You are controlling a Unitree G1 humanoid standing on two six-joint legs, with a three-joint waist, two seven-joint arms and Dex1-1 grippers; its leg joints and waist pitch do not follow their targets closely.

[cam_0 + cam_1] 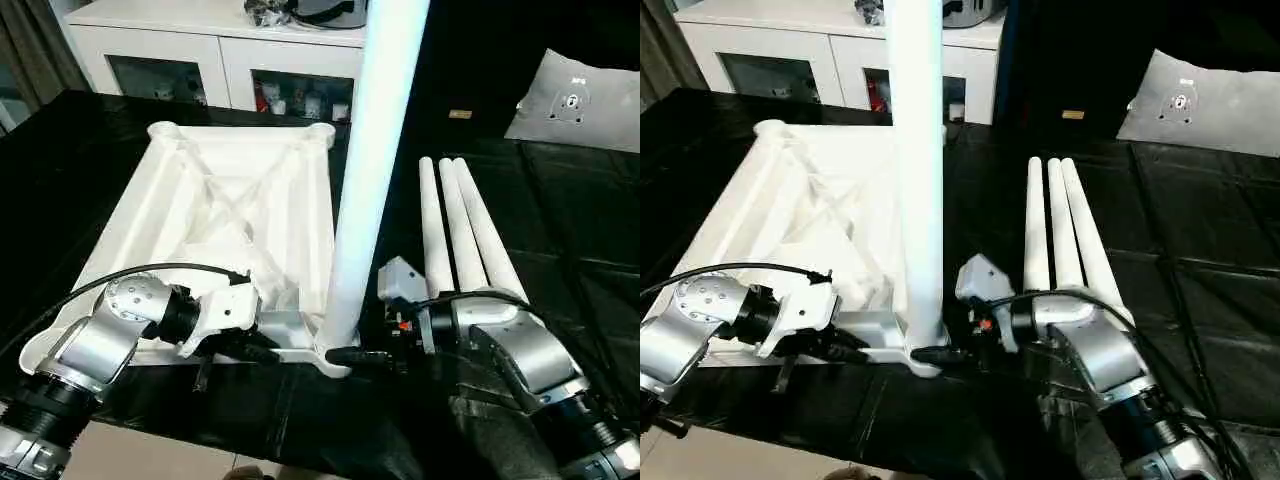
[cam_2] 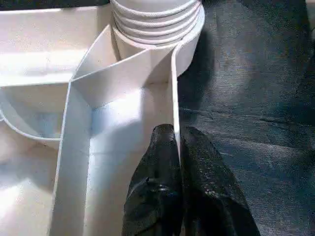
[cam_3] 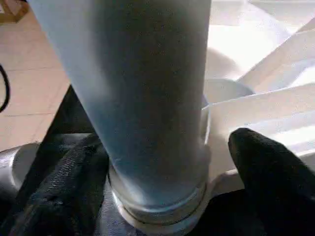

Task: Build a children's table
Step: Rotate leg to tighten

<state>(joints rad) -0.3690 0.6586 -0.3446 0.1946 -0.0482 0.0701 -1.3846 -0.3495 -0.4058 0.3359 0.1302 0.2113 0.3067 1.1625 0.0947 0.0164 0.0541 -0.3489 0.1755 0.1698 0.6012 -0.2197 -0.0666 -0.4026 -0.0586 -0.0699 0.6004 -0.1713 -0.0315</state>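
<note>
In the left eye view, the white table top (image 1: 215,215) lies upside down on the black counter (image 1: 560,200), filling the left and middle of the frame. One leg (image 1: 370,160) stands straight up from the corner socket at the lower middle, its long axis running up out of the top edge. Three spare legs (image 1: 462,228) lie side by side right of centre. The right gripper (image 1: 352,355) is nearest the standing leg, at its foot.

In the left wrist view, the left gripper (image 2: 178,147) has its fingers (image 2: 160,162) clenched on a thin rib of the table top.

In the right wrist view, the right fingers (image 3: 261,167) stand apart on both sides of the leg; maybe they touch it, I cannot tell.

No writing can be read.
</note>
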